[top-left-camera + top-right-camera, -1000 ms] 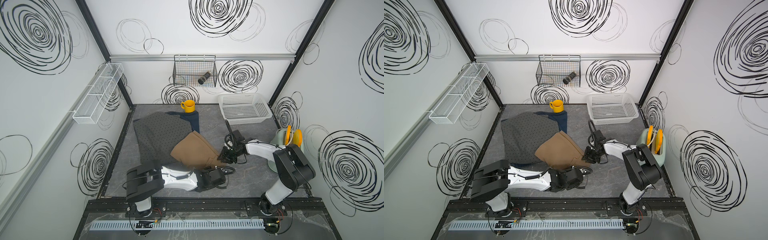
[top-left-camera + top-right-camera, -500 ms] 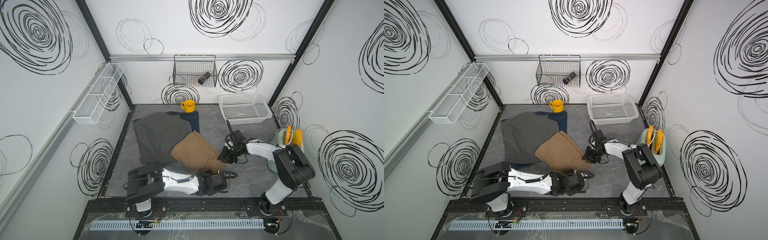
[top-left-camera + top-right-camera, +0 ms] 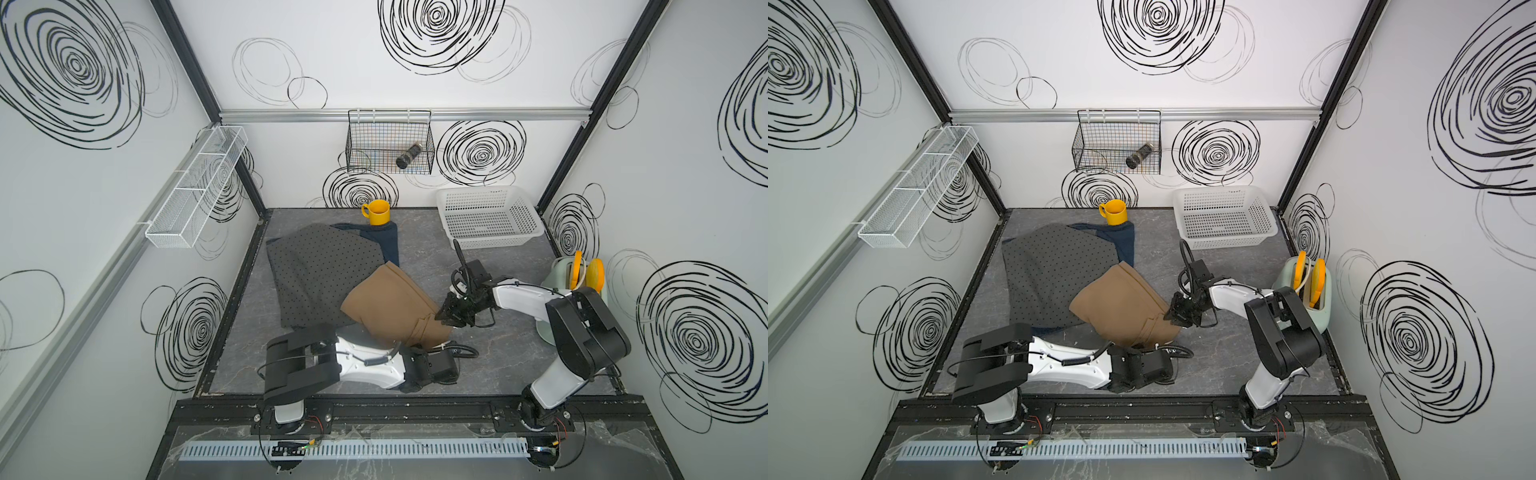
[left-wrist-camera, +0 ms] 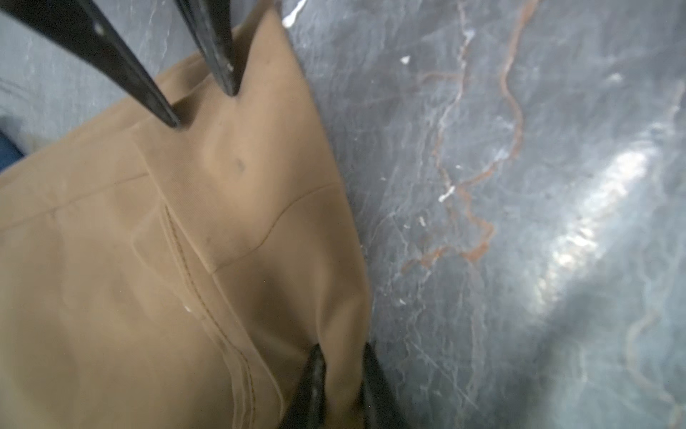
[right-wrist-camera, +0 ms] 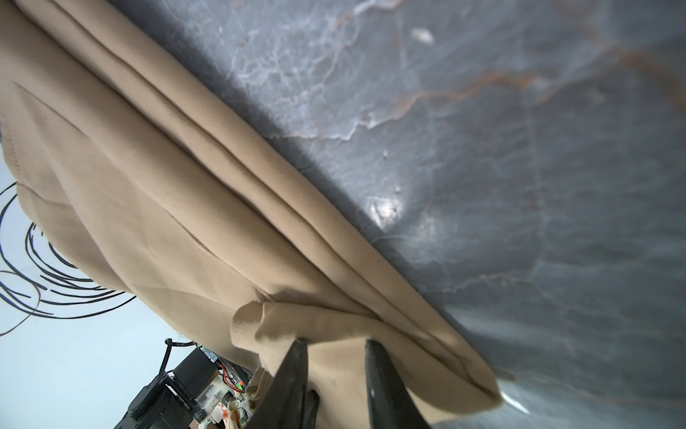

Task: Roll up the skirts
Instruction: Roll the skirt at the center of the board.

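Note:
The tan skirt (image 3: 390, 303) (image 3: 1117, 303) lies on the dark marbled table, overlapping the grey dotted skirt (image 3: 320, 274) (image 3: 1054, 274). Only a strip of the dark blue denim skirt (image 3: 386, 245) shows beneath that one. My left gripper (image 4: 343, 356) is shut on a fold at the tan skirt's near edge (image 4: 260, 208); in both top views its jaws (image 3: 430, 344) (image 3: 1148, 345) sit under the cloth's rim. My right gripper (image 5: 336, 349) (image 3: 442, 316) (image 3: 1171, 318) is part open at the tan skirt's right-hand edge (image 5: 222, 208), with its fingers apart.
A yellow mug (image 3: 377, 212) stands at the back on the denim. A white plastic basket (image 3: 488, 216) sits at the back right. A mint holder with orange items (image 3: 575, 274) stands by the right wall. A wire basket (image 3: 388, 141) hangs on the back wall and a mesh shelf (image 3: 195, 187) on the left wall.
My left gripper's jaws have gone from open to shut on the tan skirt's near edge. The right gripper has stayed part open and barely moved.

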### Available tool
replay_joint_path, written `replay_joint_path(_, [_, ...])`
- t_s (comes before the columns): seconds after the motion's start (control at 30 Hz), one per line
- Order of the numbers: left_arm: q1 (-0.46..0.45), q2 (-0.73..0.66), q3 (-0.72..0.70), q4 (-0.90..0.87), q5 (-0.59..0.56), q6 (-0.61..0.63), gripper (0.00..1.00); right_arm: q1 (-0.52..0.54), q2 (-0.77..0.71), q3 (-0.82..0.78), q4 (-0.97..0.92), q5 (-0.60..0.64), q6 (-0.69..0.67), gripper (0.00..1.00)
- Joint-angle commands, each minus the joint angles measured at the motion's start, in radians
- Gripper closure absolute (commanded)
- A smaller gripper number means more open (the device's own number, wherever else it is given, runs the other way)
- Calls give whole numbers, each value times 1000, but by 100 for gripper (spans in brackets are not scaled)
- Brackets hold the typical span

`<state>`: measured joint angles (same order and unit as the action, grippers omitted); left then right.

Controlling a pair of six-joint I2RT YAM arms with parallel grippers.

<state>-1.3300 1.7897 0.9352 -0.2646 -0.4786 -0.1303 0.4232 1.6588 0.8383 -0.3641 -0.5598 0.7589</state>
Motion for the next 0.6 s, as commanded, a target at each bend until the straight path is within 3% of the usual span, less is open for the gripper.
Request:
replay_joint_path(0.0, [16, 44, -26, -136, -5, -18, 100, -5, -2, -7, -2, 17, -13, 70])
replay_joint_path(0.13, [38, 2, -27, -126, 58, -35, 100, -6, -12, 3, -3, 31, -18, 68])
replay_joint_path(0.37, [112, -122, -74, -20, 368, -110, 100, -29, -65, 34, -8, 8, -63, 58])
replay_joint_path(0.5, [131, -144, -96, 46, 484, -173, 100, -63, -145, 22, -23, 23, -99, 39])
replay_joint_path(0.57, [145, -153, -112, 94, 559, -213, 100, -90, -190, -7, -25, 21, -118, 38])
